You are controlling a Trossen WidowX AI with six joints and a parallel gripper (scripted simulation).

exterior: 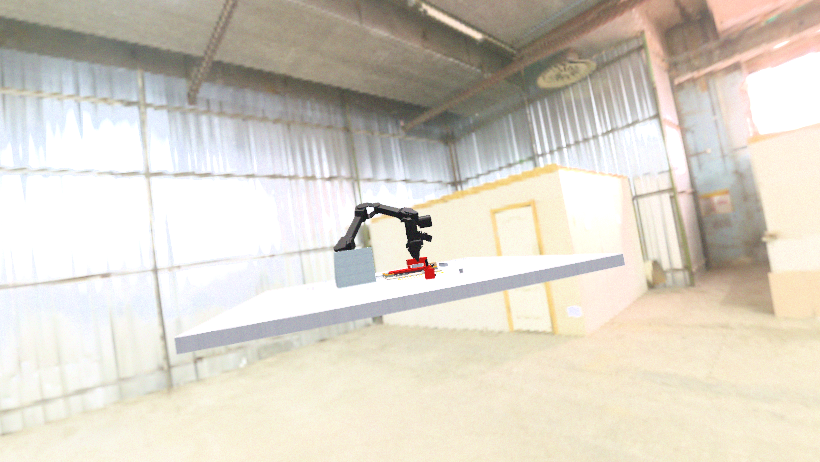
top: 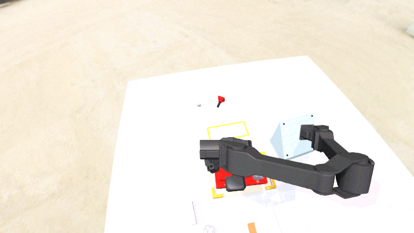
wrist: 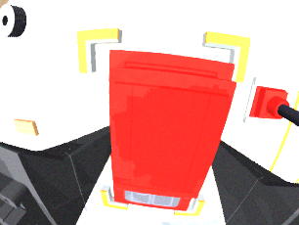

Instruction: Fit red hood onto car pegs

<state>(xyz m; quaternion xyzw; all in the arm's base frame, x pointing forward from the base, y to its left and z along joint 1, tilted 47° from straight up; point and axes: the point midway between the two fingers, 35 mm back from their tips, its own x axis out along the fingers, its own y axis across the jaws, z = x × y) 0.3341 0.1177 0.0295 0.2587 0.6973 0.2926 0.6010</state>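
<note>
The red hood (exterior: 417, 263) (wrist: 166, 132) is held over the car, its flat roof toward the wrist camera. My gripper (exterior: 417, 258) (wrist: 163, 136) is shut on the hood, one black finger on each side. The red chassis (top: 254, 181) (exterior: 395, 272) (wrist: 171, 61) lies below in the jig, which has yellow corner brackets (top: 217, 196) (wrist: 98, 35). The far end of the chassis shows past the hood in the wrist view, with a grey windowed part at its near end. A small gap seems to show under the hood in the exterior view. Pegs, corner holes and engine are hidden.
A red piece with a black stem (top: 220, 99) (exterior: 429, 272) (wrist: 271, 104) stands beyond the jig. A yellow outline (top: 225, 124) lies between them. A pale wedge block (top: 294, 135) (exterior: 354, 268) stands at the arm's base. An orange block (top: 252, 227) (wrist: 25, 126) and a wheel (wrist: 18, 21) lie about.
</note>
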